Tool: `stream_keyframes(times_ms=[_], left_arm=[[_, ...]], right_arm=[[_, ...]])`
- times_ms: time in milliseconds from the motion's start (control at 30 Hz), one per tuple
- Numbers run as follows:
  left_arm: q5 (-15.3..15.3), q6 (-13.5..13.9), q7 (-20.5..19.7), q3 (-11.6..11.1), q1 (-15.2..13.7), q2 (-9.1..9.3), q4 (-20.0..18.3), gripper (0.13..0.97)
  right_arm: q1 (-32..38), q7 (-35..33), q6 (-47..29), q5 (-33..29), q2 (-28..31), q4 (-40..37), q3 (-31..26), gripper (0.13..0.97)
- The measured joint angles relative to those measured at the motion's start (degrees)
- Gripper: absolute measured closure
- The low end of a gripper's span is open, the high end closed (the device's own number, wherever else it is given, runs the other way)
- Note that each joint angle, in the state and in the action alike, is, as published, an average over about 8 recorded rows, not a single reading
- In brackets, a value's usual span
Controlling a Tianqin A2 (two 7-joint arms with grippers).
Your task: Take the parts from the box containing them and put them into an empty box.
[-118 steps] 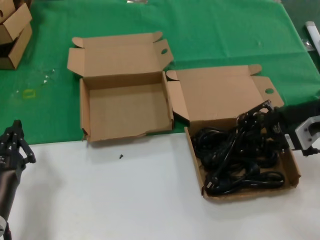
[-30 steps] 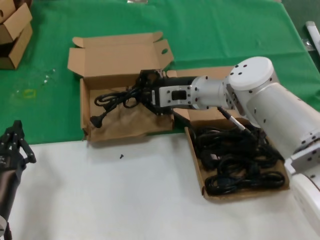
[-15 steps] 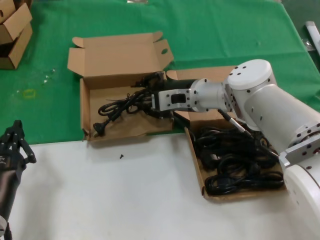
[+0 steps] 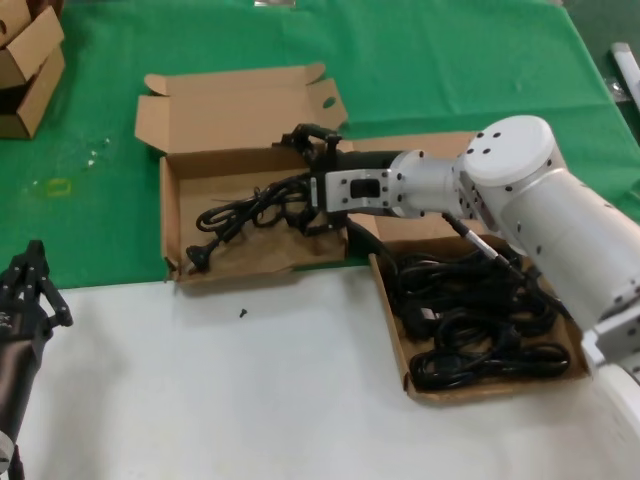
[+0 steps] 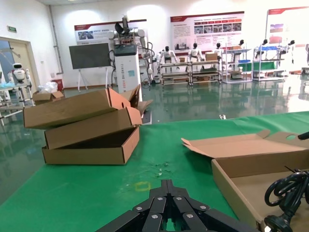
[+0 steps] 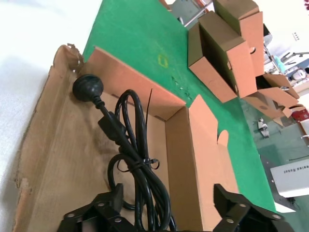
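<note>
One coiled power cord (image 4: 243, 213) lies on the floor of the left-hand carton (image 4: 172, 238), its round plug (image 6: 87, 87) near the low torn front edge. Above the cord's other end, by the carton's back wall, the right gripper (image 4: 312, 178) hangs with its fingers spread apart, gripping nothing. More black cords (image 4: 472, 325) fill the right-hand carton (image 4: 399, 355) on the white table. Parked at the near left edge of the table, the left gripper (image 4: 30, 280) has its fingers closed together.
</note>
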Motion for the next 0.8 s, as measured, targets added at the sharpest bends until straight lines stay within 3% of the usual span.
stream_keyframes(times_ms=[300,600,800], left_arm=[[0.0,0.0,0.0,0.0,0.0,0.0,0.0,0.955],[0.0,0.0,0.0,0.0,0.0,0.0,0.0,0.955],[0.0,0.0,0.0,0.0,0.0,0.0,0.0,0.955]], right_arm=[[-5.4,13.2,-0.3,-3.8,5.2,15.3,-2.7,0.36],[-10.8,26.0,1.7,-6.9,11.5,29.0,-2.2,0.214],[-14.9,34.0,3.0,-9.2,15.4,37.2,-1.1,0.195]])
